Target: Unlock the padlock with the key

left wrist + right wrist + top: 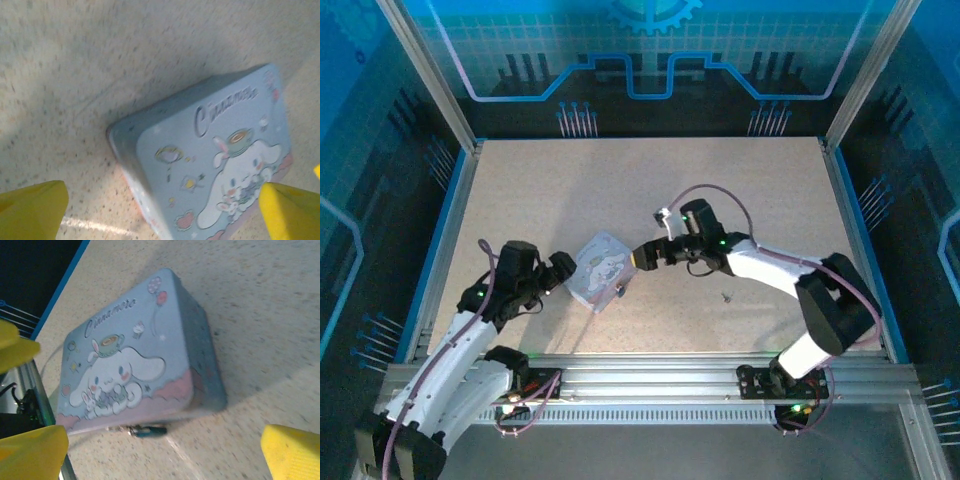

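The speckled beige counter spans the top view. At its centre lies the pale blue, round-cornered tin box, flanked closely by the left gripper and the right gripper, both spread wide and holding nothing. The wrist views reveal the box's white cartoon dog print. At lower centre of the right wrist view, a small dark-and-teal lock stub sits against the box's edge. The top view shows a tiny dark key right of centre, apart from the box.
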Controlling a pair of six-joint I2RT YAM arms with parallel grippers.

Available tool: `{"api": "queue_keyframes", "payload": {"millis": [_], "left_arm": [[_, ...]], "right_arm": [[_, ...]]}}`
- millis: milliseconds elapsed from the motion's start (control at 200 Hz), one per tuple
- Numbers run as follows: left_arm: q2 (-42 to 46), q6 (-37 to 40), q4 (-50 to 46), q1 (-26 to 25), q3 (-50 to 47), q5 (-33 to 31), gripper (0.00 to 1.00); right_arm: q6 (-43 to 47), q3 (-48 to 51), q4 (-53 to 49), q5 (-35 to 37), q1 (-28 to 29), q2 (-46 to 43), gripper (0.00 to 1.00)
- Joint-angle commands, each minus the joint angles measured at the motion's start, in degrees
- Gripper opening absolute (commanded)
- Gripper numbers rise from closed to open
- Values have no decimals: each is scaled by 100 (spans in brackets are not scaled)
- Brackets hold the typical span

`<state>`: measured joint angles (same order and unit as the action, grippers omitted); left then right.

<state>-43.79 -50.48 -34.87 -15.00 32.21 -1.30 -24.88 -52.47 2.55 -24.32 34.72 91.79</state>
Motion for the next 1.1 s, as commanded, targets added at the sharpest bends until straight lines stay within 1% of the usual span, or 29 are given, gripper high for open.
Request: {"api": "queue_keyframes", "payload": {"millis": [0,220,345,460,515,625,680,870,1095], "left_arm": [[-104,-542,191,-172,-221,460,99],[-784,-872,1406,-448,-443,1076,99],[-1130,-893,1814,-547,-361,1113,99],[-1449,-883,2212,-552,-257,1198,99],[-1662,-866,2406,-556,-171,1299,99],[-2085,-727,2606,-574,124,1326,99],[-2299,-630,2667,-583,302,1308,99],[-3278,-405,3065,-608,1040,1434,99],[-4422,-127,3266,-679,2017,1444,99]], "right_arm": [[-226,-456,-134,-222,169,447,100],[-254,-976,-272,-418,299,1134,100],[-246,-1079,-276,-528,299,1296,100],[-188,-1138,-308,-651,277,1375,95],[-177,-1159,-316,-746,232,1409,90],[-157,-1153,-318,-892,116,1426,82],[-155,-1111,-316,-916,47,1396,81],[-57,-943,-307,-994,-270,1236,80],[31,-757,-350,-907,-663,1033,81]]}}
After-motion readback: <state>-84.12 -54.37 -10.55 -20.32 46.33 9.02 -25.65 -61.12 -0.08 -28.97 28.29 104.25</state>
